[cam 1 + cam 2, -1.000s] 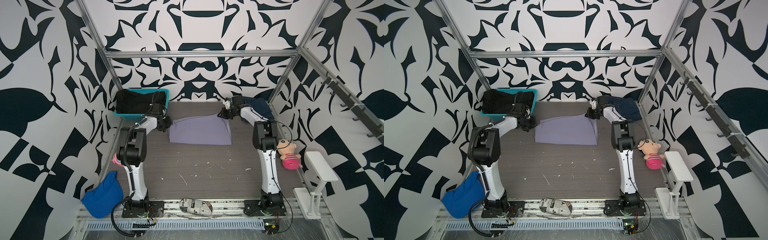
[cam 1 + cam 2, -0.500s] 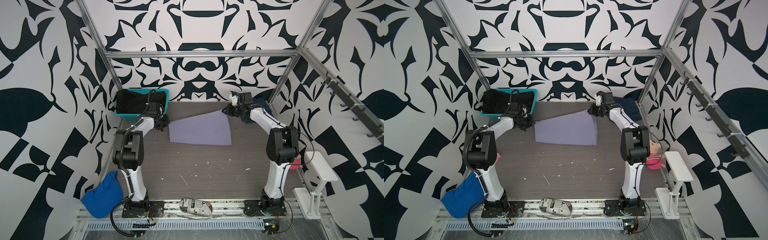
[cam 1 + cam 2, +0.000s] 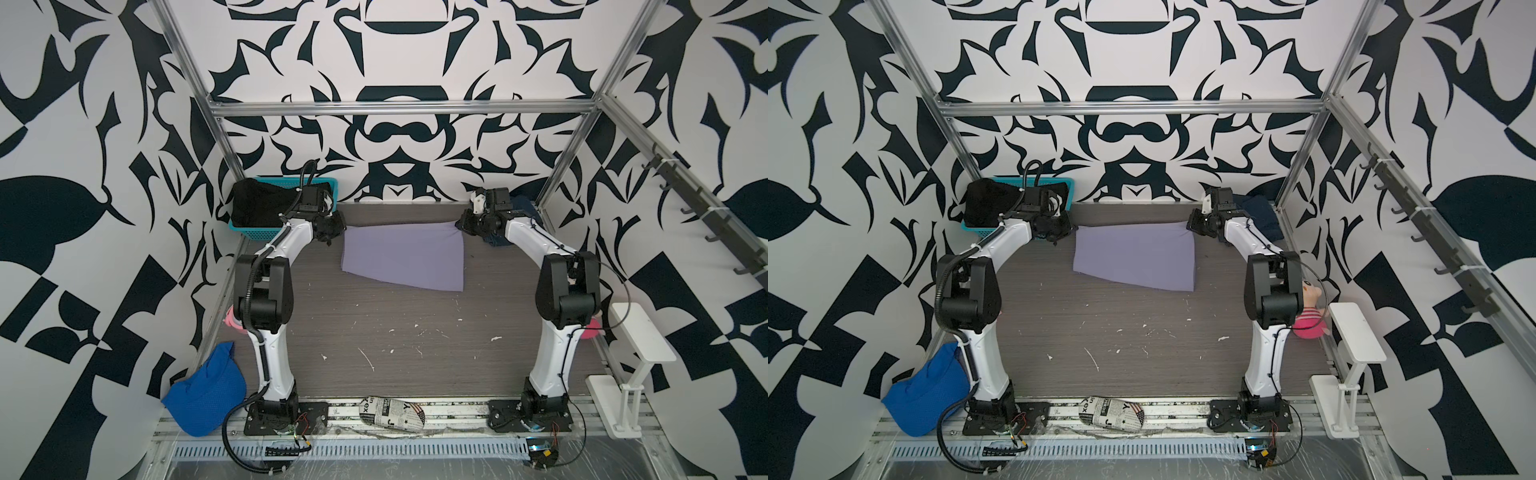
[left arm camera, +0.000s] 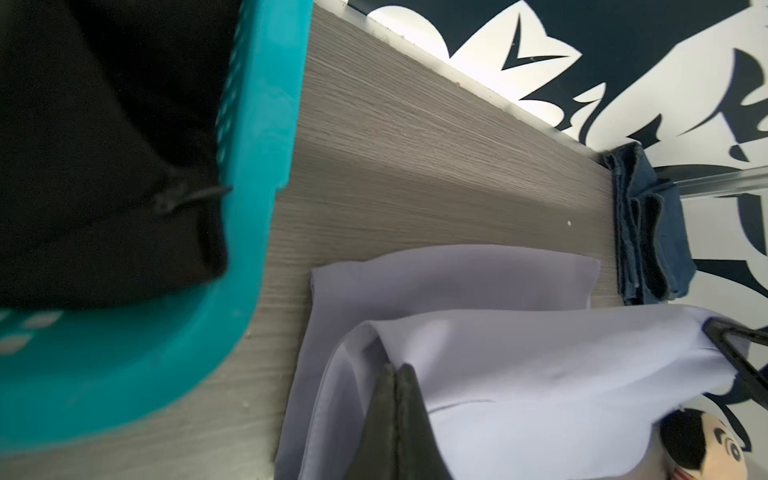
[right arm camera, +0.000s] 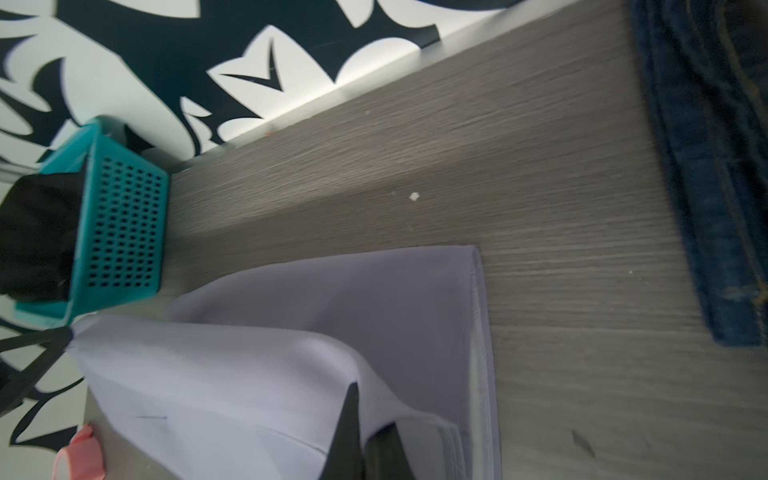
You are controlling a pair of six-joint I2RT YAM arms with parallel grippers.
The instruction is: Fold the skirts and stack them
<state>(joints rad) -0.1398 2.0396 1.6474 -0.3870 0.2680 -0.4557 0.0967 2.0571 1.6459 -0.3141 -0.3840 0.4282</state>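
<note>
The pale lavender skirt [image 3: 403, 257] lies folded at the back middle of the table, its far edge lifted and pulled taut between my grippers. My left gripper [image 3: 337, 227] is shut on its far left corner, and the left wrist view shows the closed tips [image 4: 397, 370] pinching the cloth [image 4: 540, 374]. My right gripper [image 3: 462, 224] is shut on the far right corner, its tips [image 5: 361, 407] biting the fabric [image 5: 332, 311]. The dark blue denim skirt [image 3: 1258, 216] lies folded in the back right corner behind the right arm. The black skirt [image 3: 257, 203] fills the teal basket [image 3: 253, 235].
A bright blue mesh cap [image 3: 205, 399] lies at the front left. A newspaper-print bundle [image 3: 392, 411] sits on the front rail. A pink doll [image 3: 1308, 307] and a white stand [image 3: 636, 332] are along the right side. The basket wall [image 4: 257, 166] is close beside the left gripper.
Both grippers have moved apart and toward the back, pulling the skirt's far edge from slack to taut. The right arm's elbow has swung out to the right.
</note>
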